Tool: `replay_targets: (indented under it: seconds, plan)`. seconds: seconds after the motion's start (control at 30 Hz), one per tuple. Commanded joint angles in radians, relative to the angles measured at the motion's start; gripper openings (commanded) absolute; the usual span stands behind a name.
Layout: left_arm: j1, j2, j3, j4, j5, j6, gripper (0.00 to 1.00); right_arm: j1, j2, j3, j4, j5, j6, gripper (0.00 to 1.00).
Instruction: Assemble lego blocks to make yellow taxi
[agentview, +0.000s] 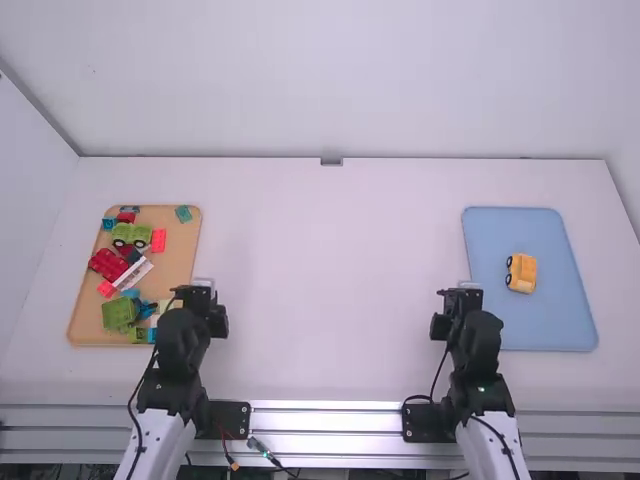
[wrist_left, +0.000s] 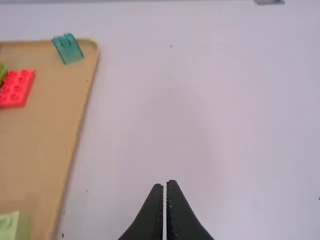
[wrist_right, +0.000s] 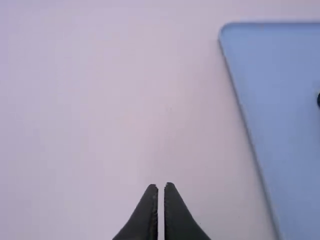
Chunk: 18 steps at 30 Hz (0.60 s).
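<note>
Two tapered pincers, left gripper (agentview: 204, 296) and right gripper (agentview: 462, 298), were closed and empty; the boxy yellow taxi (agentview: 522, 272), with round black wheels, sat on the smooth, round-cornered blue tray (agentview: 545, 330).

High view from above, facing forward and down, nearer wrist views downward, left sharing tan tray (agentview: 180, 250), right blue tray (agentview: 553, 325)

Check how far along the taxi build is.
Looks done: yellow car with black wheels, on the blue tray.
In hand: nothing between the fingers of the left gripper or right gripper.
Left: probably nothing, though I can't confirm every joint is seated. Tan tray holds other pieces, e.g. a red block.
</note>
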Motion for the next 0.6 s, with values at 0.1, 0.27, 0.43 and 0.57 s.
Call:
replay_targets:
  seconds: [0.1, 0.27, 0.43, 0.57]
  plan:
    - [0.001, -0.101, -0.008, -0.006, 0.007, -0.007, 0.0, 0.002, -0.106, -0.01, -0.006, 0.002, 0.004, 0.0]
    - [0.001, -0.165, -0.008, -0.006, 0.007, -0.007, 0.0, 0.002, -0.175, -0.01, -0.006, 0.002, 0.004, 0.0]
    - [0.001, -0.237, -0.008, -0.006, 0.007, -0.007, 0.0, 0.002, -0.252, -0.01, -0.006, 0.002, 0.004, 0.0]
    - [0.001, -0.288, -0.008, -0.006, 0.007, -0.007, 0.0, 0.002, -0.308, -0.01, -0.006, 0.002, 0.004, 0.0]
